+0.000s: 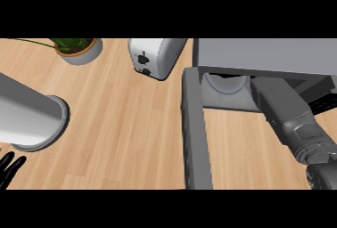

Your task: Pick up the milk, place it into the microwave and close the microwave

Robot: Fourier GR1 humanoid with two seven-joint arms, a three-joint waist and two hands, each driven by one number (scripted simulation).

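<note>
The grey box microwave stood far right, its door open; the right forearm reached inside beside a round white plate, hiding its robot hand and the milk. The left robot hand rested near left, fingers straight. One toaster, one potted plant, one grey cylinder sat on the wooden surface.

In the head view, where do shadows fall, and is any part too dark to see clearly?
Head view: light is even and soft; the wooden counter shows no glare; the microwave cavity is shaded, so the right forearm ends in darkness and its robot hand is hidden; a faint shadow lies beside the open door.
</note>
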